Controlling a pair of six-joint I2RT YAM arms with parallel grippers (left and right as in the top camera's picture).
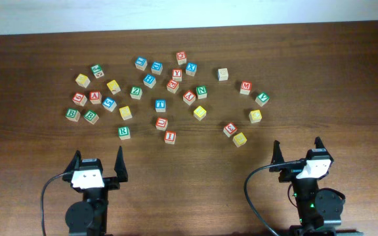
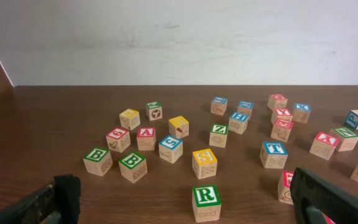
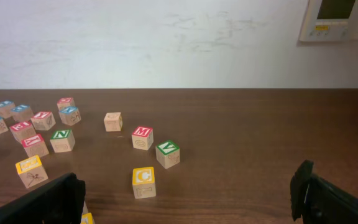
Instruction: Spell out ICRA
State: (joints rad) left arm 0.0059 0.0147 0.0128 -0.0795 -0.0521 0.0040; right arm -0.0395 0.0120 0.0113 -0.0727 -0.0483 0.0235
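We are looking at letter blocks lying spread out on the brown desk. The red I block is sitting at the front of the bunch. The green R block is sitting to its left. Farther left, the red A block and the blue C block are sitting just beside each other. The left jaws and the right jaws are both hanging wide open, holding nothing, apart from the blocks.

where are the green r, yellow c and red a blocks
green r block [image 2: 206, 196], left wrist view, lettered top face
yellow c block [image 3: 143, 176], right wrist view, lettered top face
red a block [image 2: 146, 132], left wrist view, lettered top face
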